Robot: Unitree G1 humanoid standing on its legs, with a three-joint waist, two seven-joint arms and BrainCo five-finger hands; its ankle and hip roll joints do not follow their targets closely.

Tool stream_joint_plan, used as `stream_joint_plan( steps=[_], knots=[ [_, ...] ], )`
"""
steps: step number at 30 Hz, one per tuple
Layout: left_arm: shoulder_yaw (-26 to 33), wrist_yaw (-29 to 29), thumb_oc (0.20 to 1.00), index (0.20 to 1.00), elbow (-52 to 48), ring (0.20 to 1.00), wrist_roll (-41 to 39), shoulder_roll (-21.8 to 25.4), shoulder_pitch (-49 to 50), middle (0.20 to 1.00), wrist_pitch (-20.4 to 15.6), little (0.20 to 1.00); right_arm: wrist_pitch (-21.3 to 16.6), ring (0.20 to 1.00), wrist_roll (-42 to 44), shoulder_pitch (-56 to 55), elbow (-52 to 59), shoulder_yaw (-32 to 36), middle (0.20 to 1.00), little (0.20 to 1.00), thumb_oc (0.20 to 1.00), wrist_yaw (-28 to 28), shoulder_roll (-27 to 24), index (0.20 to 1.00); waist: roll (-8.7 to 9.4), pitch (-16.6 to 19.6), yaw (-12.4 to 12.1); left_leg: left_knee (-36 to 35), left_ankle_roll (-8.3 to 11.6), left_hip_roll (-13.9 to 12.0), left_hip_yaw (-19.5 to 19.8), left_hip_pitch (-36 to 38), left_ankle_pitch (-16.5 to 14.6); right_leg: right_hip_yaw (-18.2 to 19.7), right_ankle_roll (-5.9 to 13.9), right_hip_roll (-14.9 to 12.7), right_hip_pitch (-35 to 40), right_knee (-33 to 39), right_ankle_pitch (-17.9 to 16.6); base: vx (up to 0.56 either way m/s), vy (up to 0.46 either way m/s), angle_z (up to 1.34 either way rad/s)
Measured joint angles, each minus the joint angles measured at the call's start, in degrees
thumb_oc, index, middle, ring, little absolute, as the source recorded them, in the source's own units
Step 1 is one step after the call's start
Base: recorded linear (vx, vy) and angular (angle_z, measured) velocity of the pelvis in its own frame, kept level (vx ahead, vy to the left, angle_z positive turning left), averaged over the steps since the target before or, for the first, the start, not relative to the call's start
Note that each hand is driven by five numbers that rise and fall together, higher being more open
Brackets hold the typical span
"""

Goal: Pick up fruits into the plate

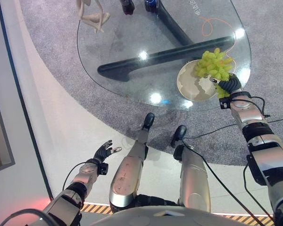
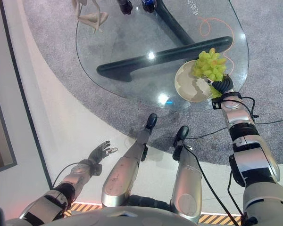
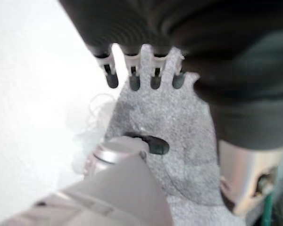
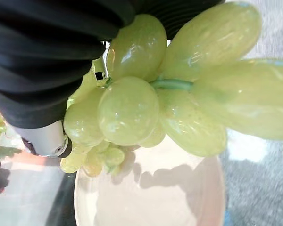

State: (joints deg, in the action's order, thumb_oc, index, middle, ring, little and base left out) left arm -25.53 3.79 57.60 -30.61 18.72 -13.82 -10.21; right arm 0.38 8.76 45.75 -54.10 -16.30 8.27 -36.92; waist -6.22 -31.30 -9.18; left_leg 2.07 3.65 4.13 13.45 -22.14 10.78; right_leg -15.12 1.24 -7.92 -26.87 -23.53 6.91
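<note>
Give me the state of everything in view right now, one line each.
Grapes: green bunch held in the right hand, over the plate's far edge.
Plate: on the glass table, upright, nothing lying in it.
Right hand: fingers closed on the grapes.
Left hand: high over the floor, fingers spread, holding nothing.
Glass table: bears the plate.

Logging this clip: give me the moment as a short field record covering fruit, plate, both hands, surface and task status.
fruit: bunch of green grapes, held over the plate's far right edge
plate: cream plate, near the right edge of the table, nothing lying on its bare part
right hand: right hand, closed on the grapes
left hand: left hand, fingers spread, high over the floor, holding nothing
surface: round glass table
status: grapes not yet released
</note>
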Motion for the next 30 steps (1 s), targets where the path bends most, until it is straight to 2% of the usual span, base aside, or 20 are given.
stream_joint_plan(
  steps=[3, 4, 5, 6, 7, 17, 24, 30],
  knots=[
    [0.0, 0.0, 1.0, 1.0, -1.2, 1.0, -1.0, 0.0, -0.5, 1.0, 0.0, 1.0, 1.5, 0.2, -3.4, 1.4, -0.1, -1.0, 0.2, 0.2, 0.2, 1.1, 0.1, 0.2, 0.0, 0.0, 0.0, 0.8, 0.31, 0.1, -0.2, -2.1, -0.2, 0.2, -0.2, -0.3, -2.5, -1.8, 0.2, -0.01, 0.012, -0.01],
    [0.0, 0.0, 1.0, 1.0, -1.3, 1.0, -1.0, 0.0, -0.5, 1.0, 0.0, 1.0, 1.7, 0.26, -3.7, 1.7, -0.2, -1.4, 0.26, 0.26, 0.26, 1.3, 0.1, 0.26, -0.01, 0.0, 0.0, 1.1, 0.3, 0.1, -0.3, -2.4, -0.2, 0.3, -0.21, -0.4, -2.8, -2.0, 0.2, 0.0, 0.0, 0.0],
    [-0.1, -0.1, 1.0, 1.0, -1.3, 1.0, -1.0, -0.1, -0.5, 1.0, 0.0, 1.0, 2.4, 0.561, -4.7, 2.0, -0.4, -2.3, 0.561, 0.561, 0.561, 1.8, 0.2, 0.561, -0.01, 0.0, 0.0, 1.6, 0.31, 0.2, -0.3, -2.9, -0.2, 0.3, -0.38, -0.5, -3.4, -2.5, 0.3, 0.0, 0.0, 0.0],
    [-0.1, -0.1, 1.0, 1.0, -1.3, 1.0, -1.0, -0.1, -0.5, 1.0, 0.0, 1.0, 2.6, 0.617, -5.2, 2.1, -0.8, -2.7, 0.617, 0.617, 0.617, 1.9, 0.3, 0.617, -0.01, 0.0, 0.0, 1.7, 0.26, 0.2, -0.3, -3.1, -0.3, 0.3, -0.47, -0.5, -3.5, -2.7, 0.4, 0.0, 0.0, 0.0],
    [-0.2, -0.2, 1.0, 1.0, -1.5, 1.0, -1.2, -0.1, -0.5, 1.0, 0.0, 1.0, 3.0, 1.0, -5.6, 2.3, -1.3, -2.7, 1.0, 1.0, 1.0, 2.4, 0.5, 1.0, -0.01, 0.0, -0.1, 1.8, 0.24, 0.3, -0.3, -3.3, -0.3, 0.3, -0.49, -0.4, -3.8, -2.8, 0.4, 0.0, 0.0, 0.0],
    [-1.6, -1.0, 1.0, 1.0, -3.5, 1.0, -2.0, -0.2, -0.5, 1.0, 0.0, 1.0, 3.6, 1.0, -6.2, 2.4, -1.2, -2.7, 1.0, 1.0, 1.0, 3.9, 2.2, 1.0, -0.02, 0.0, -0.1, 2.4, 0.16, 0.4, -0.4, -5.0, -0.2, 0.2, -0.65, -0.5, -5.4, -3.5, 0.4, 0.0, 0.0, 0.0],
    [-1.7, -1.2, 1.0, 1.0, -3.8, 1.0, -2.0, -0.3, -0.5, 1.0, 0.0, 1.0, 2.2, 1.0, -7.8, 2.3, 0.9, -4.5, 1.0, 1.0, 1.0, 4.1, 2.4, 1.0, -0.02, 0.0, 0.0, 2.6, 0.1, 0.6, -0.4, -5.3, -0.3, 0.2, -0.83, -0.6, -5.6, -3.5, 0.3, -0.01, 0.014, 0.0],
    [-1.6, -1.3, 1.0, 1.0, -3.9, 1.0, -2.0, -0.3, -0.5, 1.0, 0.0, 1.0, 1.2, 1.0, -8.2, 1.6, 7.7, -4.8, 1.0, 1.0, 1.0, 4.5, 2.4, 1.0, 0.0, 0.0, 0.3, 2.6, 0.04, 0.6, -0.5, -5.0, -0.2, 0.4, -0.84, -0.6, -5.4, -3.6, 0.3, 0.0, 0.0, 0.0]
  ],
)
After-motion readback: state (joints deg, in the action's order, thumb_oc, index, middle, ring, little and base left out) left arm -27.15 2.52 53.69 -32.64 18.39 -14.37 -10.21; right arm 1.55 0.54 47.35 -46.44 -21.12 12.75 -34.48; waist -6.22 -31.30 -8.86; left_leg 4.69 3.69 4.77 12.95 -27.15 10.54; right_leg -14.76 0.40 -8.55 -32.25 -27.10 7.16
